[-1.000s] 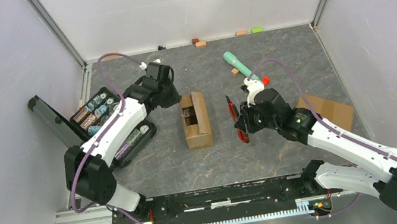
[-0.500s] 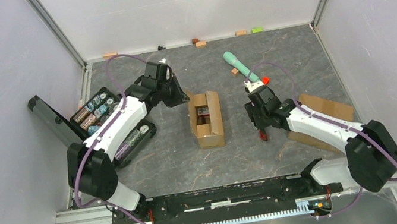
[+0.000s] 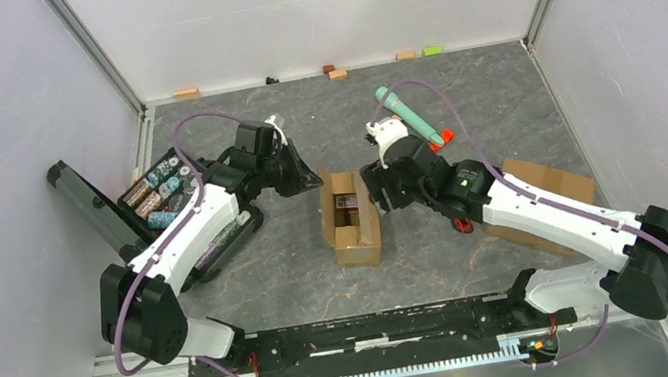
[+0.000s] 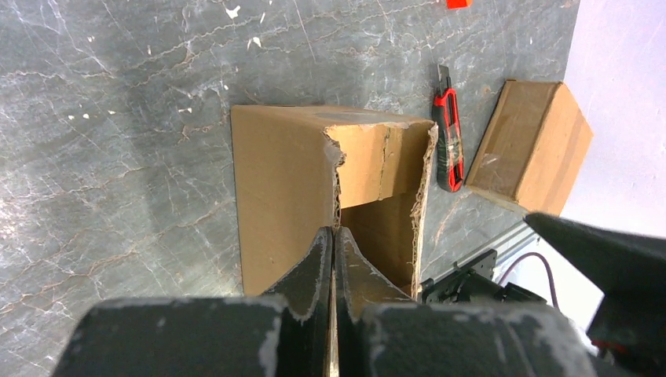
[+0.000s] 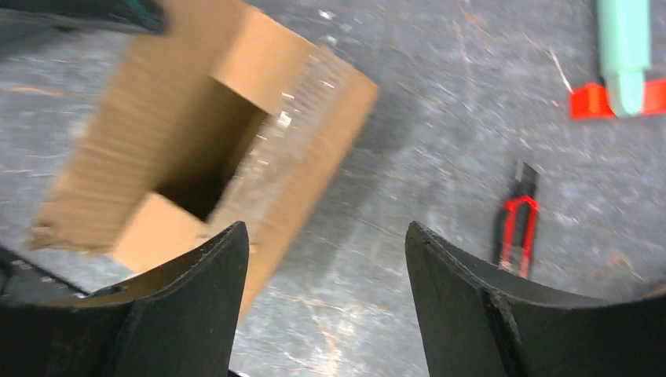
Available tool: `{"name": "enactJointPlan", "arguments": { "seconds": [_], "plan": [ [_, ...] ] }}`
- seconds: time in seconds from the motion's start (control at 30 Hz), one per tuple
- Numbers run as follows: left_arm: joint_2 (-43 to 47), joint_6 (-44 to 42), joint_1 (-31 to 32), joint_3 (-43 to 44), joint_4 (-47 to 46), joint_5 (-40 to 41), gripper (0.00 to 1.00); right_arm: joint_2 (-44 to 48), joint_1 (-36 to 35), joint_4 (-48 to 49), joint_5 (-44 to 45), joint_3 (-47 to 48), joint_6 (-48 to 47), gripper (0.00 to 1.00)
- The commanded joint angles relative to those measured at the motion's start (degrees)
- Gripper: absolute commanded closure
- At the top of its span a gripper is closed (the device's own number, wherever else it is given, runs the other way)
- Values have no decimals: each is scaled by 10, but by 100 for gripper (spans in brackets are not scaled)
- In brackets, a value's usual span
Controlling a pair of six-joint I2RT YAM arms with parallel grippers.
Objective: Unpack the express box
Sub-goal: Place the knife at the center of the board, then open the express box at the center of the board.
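The express box (image 3: pixel 351 214) is a brown carton lying mid-table with its top cut open and something small inside (image 3: pixel 345 199). My left gripper (image 3: pixel 313 180) is shut on the torn cardboard edge at the box's far left corner; in the left wrist view that edge runs between the closed fingertips (image 4: pixel 334 232). My right gripper (image 3: pixel 377 192) hovers open just right of the box (image 5: pixel 196 149) with nothing between its fingers (image 5: pixel 323 232). The red box cutter (image 3: pixel 462 223) lies on the table to the right (image 5: pixel 514 224) (image 4: pixel 449 141).
A second closed carton (image 3: pixel 547 185) sits at the right. A teal tool (image 3: pixel 403 109) and a red piece (image 3: pixel 446 137) lie behind the right arm. An open black case (image 3: pixel 163 190) of small items stands at the left. Small blocks (image 3: pixel 337 72) line the far wall.
The left gripper closed on the box and dragged it to the right. The right gripper set the cutter down, opened, and swung left toward the box.
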State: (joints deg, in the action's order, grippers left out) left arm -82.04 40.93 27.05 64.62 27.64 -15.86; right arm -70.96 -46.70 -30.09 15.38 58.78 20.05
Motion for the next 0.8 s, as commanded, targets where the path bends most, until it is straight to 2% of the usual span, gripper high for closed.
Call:
{"name": "enactJointPlan", "arguments": {
  "seconds": [0.0, 0.27, 0.4, 0.5, 0.6, 0.67, 0.77],
  "plan": [
    [31, 29, -5, -18, -40, -29, 98, -29, -50, -4, 39, 48, 37, 23],
    [50, 24, -6, -48, -31, -9, 98, -124, -106, -41, 98, 101, 34, 16],
    [57, 7, -9, -50, -6, 13, 98, -124, -107, -77, 138, 102, 34, 17],
    [59, -10, -15, -52, 11, 23, 98, -91, -102, -78, 147, 85, 40, 26],
    [61, -22, -19, -57, 20, 29, 98, -70, -95, -86, 141, 72, 42, 43],
    [62, -26, -20, -61, 21, 31, 98, -60, -94, -87, 138, 63, 43, 50],
    [58, -29, -21, -66, 21, 29, 98, -49, -92, -89, 139, 56, 44, 54]
  ]
}}
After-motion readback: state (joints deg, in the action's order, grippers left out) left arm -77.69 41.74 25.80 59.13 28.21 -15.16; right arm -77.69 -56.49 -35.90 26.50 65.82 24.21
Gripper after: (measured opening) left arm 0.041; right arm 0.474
